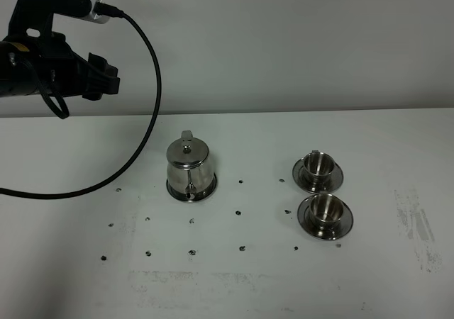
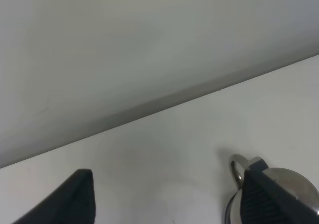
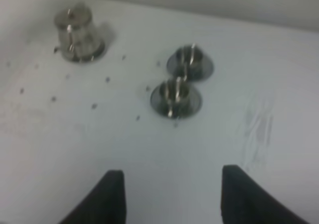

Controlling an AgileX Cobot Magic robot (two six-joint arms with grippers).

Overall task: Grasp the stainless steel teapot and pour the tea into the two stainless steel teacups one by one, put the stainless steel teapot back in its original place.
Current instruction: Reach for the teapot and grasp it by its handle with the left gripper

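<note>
Your left gripper (image 2: 168,179) has its jaws spread wide above the white table (image 2: 199,134), with the stainless steel teapot (image 2: 293,179) half-hidden behind one finger (image 2: 271,201) at about four o'clock.

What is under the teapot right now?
The stainless steel teapot stands on a round steel saucer; only its rim shows around the pot's base. The saucer's centre is covered by the pot.

The white surface (image 1: 64,283) bears the teapot saucer (image 1: 210,188) left of centre, and the far cup saucer (image 1: 339,174) and near cup saucer (image 1: 347,222) close together at right. Small dark specks (image 1: 192,221) dot it; scuff marks (image 1: 418,227) streak its right side.
</note>
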